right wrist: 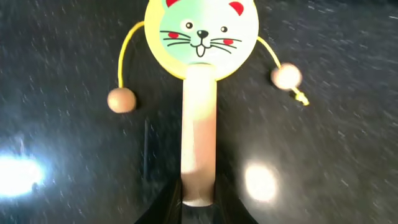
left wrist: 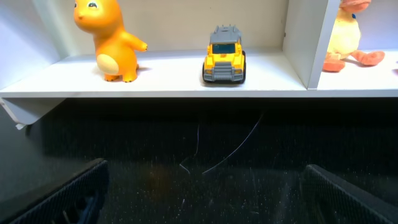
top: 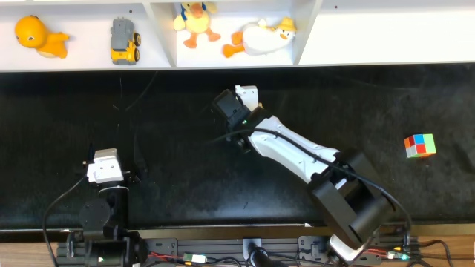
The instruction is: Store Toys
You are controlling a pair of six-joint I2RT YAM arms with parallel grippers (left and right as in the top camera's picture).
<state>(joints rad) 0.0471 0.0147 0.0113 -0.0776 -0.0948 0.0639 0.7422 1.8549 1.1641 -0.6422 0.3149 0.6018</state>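
Clamping the wooden handle of the cat-face rattle drum (right wrist: 200,37) near its end, my right gripper (right wrist: 198,198) sits over the black mat (right wrist: 62,62), just in front of the white shelf (top: 237,61) and facing the bay with the yellow duck (top: 194,21). I judge the carry is in hand. It is best done slowly, handle level, so the corded beads (right wrist: 120,100) don't swing into the shelf's divider. My left gripper (left wrist: 199,202) rests well back from the shelf, fingers apart and empty.
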